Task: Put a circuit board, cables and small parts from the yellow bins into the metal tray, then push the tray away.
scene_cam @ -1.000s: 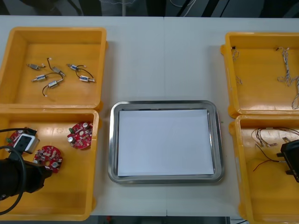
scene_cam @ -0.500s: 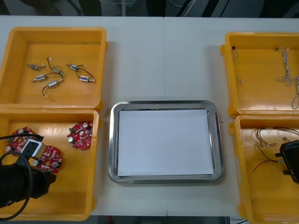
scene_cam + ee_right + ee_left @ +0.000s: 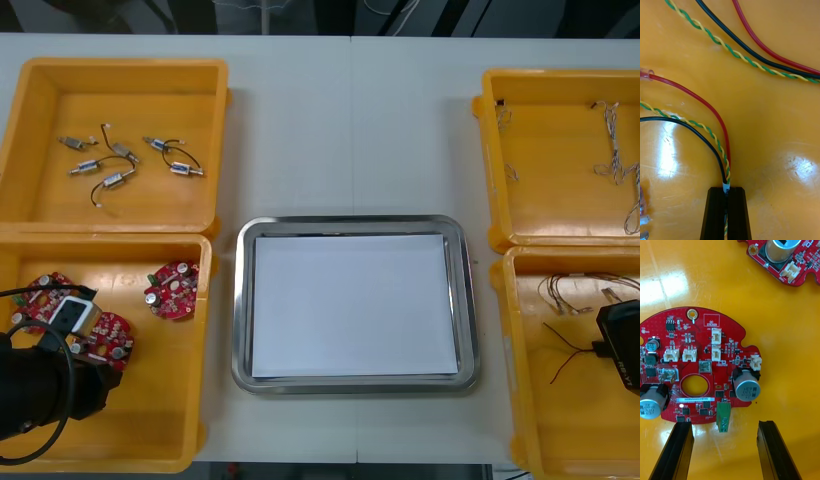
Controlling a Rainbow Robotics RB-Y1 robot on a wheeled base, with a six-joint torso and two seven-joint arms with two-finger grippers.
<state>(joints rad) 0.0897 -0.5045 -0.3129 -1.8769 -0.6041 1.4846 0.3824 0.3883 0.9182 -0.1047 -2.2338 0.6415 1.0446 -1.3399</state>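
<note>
In the front view, the left claw is hanging at the lower left of the frame, inside the lower-left yellow bin. Over the last second it has been sliding from the leftmost of the three boards toward the middle circuit board, and it is now settling there. At the lower right edge, the right claw is sitting in the lower-right yellow bin. It has barely moved, but the red strand of the cable bundle is lying in a different curve than a second ago, which suggests it is being tugged. The metal tray, white inside, is resting at the centre bottom of the surface and is holding nothing yet. The small metal parts are lying untouched in the upper-left bin.

In the right wrist view, the two black fingers are pressing together on the cable bundle. Its red, black and green-and-yellow twisted strands are running out from between the tips and fanning across the bin floor. That grip looks secure, so moving off to the right with the cable is probably the next call for this arm.

In the left wrist view, the fingers are standing well apart. One tip is touching or just overlapping the circuit board's edge, and the other is standing clear of it beside the grey capacitor, with the green connector between them. The claw is gripping nothing. The board is lying flat on the bin floor, and a second board is lying farther off. Closing here would likely pinch the board's rim near that connector, so the pick is lined up but not begun.
</note>
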